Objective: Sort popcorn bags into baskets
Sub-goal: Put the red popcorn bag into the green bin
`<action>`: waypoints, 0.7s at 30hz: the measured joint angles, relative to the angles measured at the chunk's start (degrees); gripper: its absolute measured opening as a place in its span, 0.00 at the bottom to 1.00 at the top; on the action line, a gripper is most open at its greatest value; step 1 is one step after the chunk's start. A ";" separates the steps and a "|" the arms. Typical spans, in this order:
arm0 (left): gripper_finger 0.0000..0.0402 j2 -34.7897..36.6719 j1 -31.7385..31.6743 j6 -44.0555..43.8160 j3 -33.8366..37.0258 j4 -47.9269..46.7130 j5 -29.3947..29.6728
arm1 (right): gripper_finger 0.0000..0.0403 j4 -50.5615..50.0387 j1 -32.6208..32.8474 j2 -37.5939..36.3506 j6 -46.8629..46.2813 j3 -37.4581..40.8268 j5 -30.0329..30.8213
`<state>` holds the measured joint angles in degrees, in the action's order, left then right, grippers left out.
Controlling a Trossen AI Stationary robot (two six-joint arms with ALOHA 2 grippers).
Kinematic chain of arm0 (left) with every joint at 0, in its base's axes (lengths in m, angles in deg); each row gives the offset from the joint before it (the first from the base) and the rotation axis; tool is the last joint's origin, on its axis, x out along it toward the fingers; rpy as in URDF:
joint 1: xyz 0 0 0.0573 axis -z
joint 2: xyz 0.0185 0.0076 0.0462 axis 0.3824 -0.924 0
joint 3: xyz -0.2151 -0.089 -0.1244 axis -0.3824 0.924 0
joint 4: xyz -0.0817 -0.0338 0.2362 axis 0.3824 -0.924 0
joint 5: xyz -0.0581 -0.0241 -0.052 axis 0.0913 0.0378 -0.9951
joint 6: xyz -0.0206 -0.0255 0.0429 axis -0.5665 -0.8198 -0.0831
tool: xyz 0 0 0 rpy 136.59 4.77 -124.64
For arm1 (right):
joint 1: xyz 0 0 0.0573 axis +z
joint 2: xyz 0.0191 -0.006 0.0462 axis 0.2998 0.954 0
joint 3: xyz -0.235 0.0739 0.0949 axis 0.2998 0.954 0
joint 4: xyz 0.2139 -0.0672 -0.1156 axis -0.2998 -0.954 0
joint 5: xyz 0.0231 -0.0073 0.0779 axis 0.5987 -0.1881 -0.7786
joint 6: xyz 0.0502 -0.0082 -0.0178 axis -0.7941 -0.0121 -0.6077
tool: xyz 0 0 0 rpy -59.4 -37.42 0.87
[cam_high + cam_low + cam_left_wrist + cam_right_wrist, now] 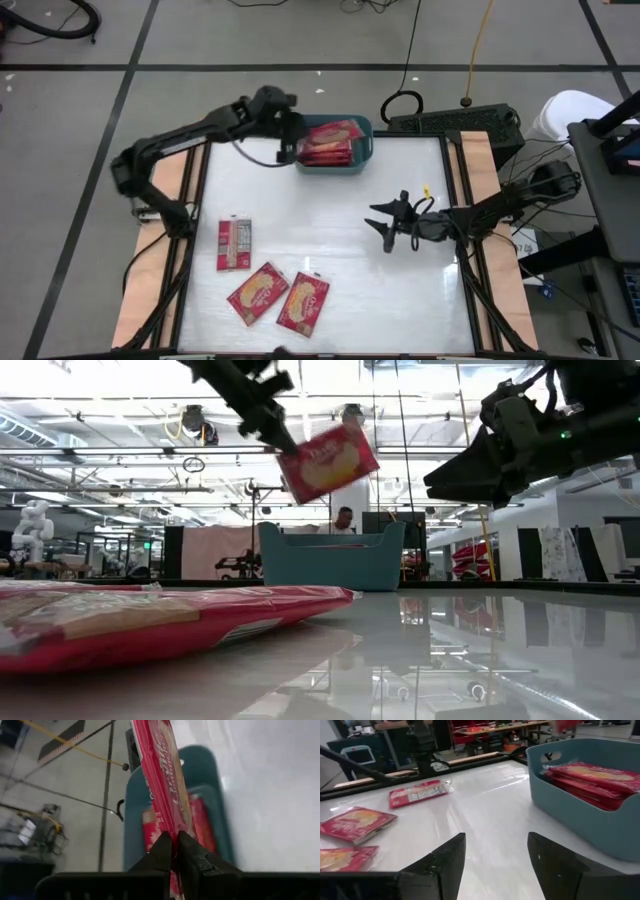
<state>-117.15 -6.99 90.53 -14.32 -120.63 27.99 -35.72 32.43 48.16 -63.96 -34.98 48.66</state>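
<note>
While the held bag (327,462) hangs over the bin (362,148), my left gripper (287,128) pinches it by one edge, fingers pressed together on the film; the left wrist view shows the bag running edge-on straight out from the fingertips, long axis pointing toward the bin's opening. In the low view it sits tilted, above the bin rim and not touching it. The bin stands at the far edge of the worktop, about centre, already holding a stack of bags (328,145). Judgement: this bag is at the drop point; release is the step in hand. The relation that matters is bag directly above opening, and the high view puts my left gripper at the bin's left rim, so the bag may land near that wall rather than centred.

Three bags remain loose near the near-left corner: one printed-panel side up (234,243), nearest the left edge, long axis running far-to-near; two picture side up (257,292) and (303,302), side by side and skewed.

My right gripper (392,232) hovers over the middle of the worktop, right of centre, fingers spread and empty, touching nothing. The loose bags lie toward the left edge from it, well apart. Left arm's base is nearer to them, but it is occupied.
</note>
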 joint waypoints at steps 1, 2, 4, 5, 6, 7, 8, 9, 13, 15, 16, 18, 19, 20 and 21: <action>0.04 -1.84 -0.43 2.38 -1.41 -0.10 -0.04 | 0.51 -0.03 0.25 0.00 -0.02 0.00 0.03; 0.04 -3.72 -0.86 4.33 -2.58 -0.26 -0.12 | 0.51 -0.03 0.55 0.00 -0.11 0.00 0.04; 0.04 -7.32 -1.94 7.35 -4.96 -1.43 -0.13 | 0.51 -0.28 1.02 0.00 -0.48 0.00 0.10; 0.04 -8.95 -2.49 8.50 -6.10 -2.52 -0.11 | 0.51 -0.68 1.30 0.02 -0.85 0.00 0.10; 0.05 -10.38 -3.05 9.50 -7.03 -3.67 0.08 | 0.51 -1.10 1.60 0.02 -1.28 0.00 0.15; 0.05 -11.80 -3.61 10.18 -7.95 -4.95 0.37 | 0.51 -1.23 1.85 0.04 -1.49 0.00 0.16; 0.05 -13.02 -4.13 10.39 -8.59 -5.92 0.55 | 0.51 -1.24 2.09 0.04 -1.56 0.00 0.17; 0.05 -14.09 -4.64 10.39 -9.01 -6.33 0.90 | 0.51 -1.28 2.34 0.03 -1.56 0.00 0.18; 0.06 -16.31 -6.35 9.07 -9.23 -6.17 3.12 | 0.51 -1.56 2.45 0.04 -1.43 0.00 0.21; 0.06 -16.46 -7.28 8.50 -9.23 -6.26 3.35 | 0.51 -1.59 2.43 0.04 -1.37 0.00 0.23; 0.06 -16.46 -7.60 8.28 -9.23 -6.57 3.36 | 0.51 -1.59 2.38 0.04 -1.29 0.00 0.23; 0.08 -16.46 -8.09 7.61 -9.23 -6.44 3.34 | 0.51 -1.76 2.38 0.04 -1.09 0.00 0.56; 0.09 -16.46 -8.26 7.00 -9.23 -6.22 3.37 | 0.51 -1.88 2.38 0.04 -0.95 0.00 0.58; 0.12 -16.43 -8.47 6.33 -9.23 -6.12 3.38 | 0.51 -1.91 2.38 0.04 -0.95 0.00 0.58; 0.14 -16.38 -8.66 6.09 -9.23 -6.06 3.35 | 0.51 -1.96 2.38 0.04 -0.95 0.00 0.60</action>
<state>-133.54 -15.65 96.62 -23.55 -126.69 31.35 -37.68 34.81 48.21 -64.91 -34.98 49.26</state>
